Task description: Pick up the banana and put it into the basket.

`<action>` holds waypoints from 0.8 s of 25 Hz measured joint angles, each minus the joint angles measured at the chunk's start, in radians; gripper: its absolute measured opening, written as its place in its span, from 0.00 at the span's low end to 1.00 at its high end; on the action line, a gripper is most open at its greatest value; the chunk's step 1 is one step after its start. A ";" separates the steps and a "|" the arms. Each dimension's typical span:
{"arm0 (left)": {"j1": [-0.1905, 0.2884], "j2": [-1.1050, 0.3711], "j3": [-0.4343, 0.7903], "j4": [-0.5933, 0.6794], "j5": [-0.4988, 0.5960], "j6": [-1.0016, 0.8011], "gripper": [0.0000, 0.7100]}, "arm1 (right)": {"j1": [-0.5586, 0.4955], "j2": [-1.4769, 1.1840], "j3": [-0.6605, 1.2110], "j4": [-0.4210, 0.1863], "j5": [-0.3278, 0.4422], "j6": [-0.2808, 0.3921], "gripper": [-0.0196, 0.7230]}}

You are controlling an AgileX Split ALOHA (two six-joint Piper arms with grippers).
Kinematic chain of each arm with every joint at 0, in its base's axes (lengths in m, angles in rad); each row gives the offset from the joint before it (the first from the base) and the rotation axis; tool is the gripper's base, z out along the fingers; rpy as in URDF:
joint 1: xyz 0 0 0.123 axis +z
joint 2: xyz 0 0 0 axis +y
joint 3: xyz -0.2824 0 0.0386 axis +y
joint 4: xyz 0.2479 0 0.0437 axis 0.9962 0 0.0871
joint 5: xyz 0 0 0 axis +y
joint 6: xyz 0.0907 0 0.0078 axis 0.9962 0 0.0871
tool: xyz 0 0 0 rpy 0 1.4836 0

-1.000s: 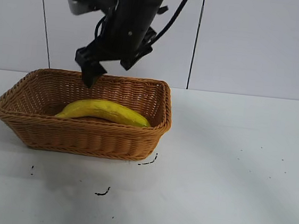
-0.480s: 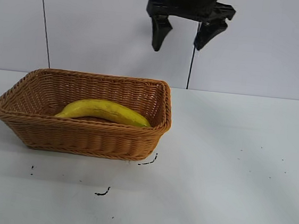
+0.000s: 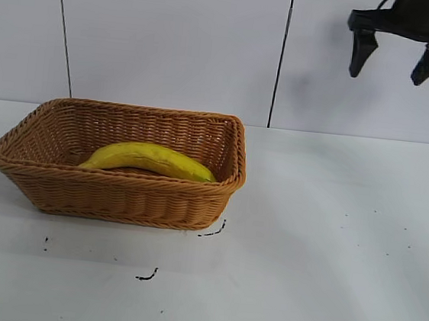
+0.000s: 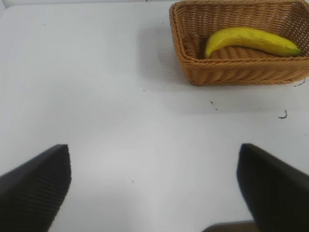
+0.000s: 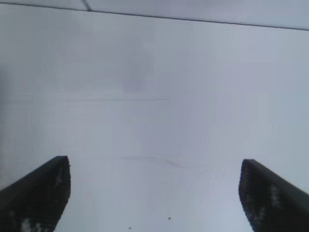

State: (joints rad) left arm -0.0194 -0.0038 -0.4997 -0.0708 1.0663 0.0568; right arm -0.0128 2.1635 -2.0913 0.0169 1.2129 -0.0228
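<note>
The yellow banana (image 3: 149, 159) lies lengthwise inside the tan woven basket (image 3: 119, 193) at the left of the white table. Both also show in the left wrist view, the banana (image 4: 251, 39) resting in the basket (image 4: 231, 72) some way off. My right gripper (image 3: 387, 77) hangs high at the upper right, far from the basket, open and empty. Its wrist view shows only bare table between the fingers of the right gripper (image 5: 154, 166). My left gripper (image 4: 152, 154) is open and empty over bare table, away from the basket, and is outside the exterior view.
Small black marks lie on the white table in front of the basket (image 3: 147, 276) and by its front right corner (image 3: 213, 232). A white panelled wall with dark vertical seams (image 3: 281, 56) stands behind the table.
My right gripper has risen from just over the basket's back rim and swung to the upper right, open and empty. The banana and basket have not moved.
</note>
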 joint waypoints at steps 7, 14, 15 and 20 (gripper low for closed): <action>0.000 0.000 0.000 0.000 0.000 0.000 0.98 | 0.003 -0.232 0.316 0.060 -0.001 -0.015 0.90; 0.000 0.000 0.000 0.000 0.000 0.000 0.98 | 0.004 -0.529 0.727 0.075 -0.002 -0.047 0.90; 0.000 0.000 0.000 0.000 0.000 0.000 0.98 | 0.004 -0.568 0.780 0.075 -0.002 -0.050 0.90; 0.000 0.000 0.000 0.000 0.000 0.000 0.98 | 0.004 -0.803 1.079 0.079 0.000 -0.062 0.90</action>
State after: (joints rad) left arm -0.0194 -0.0038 -0.4997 -0.0708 1.0663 0.0568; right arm -0.0088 1.3601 -1.0126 0.0962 1.2125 -0.0849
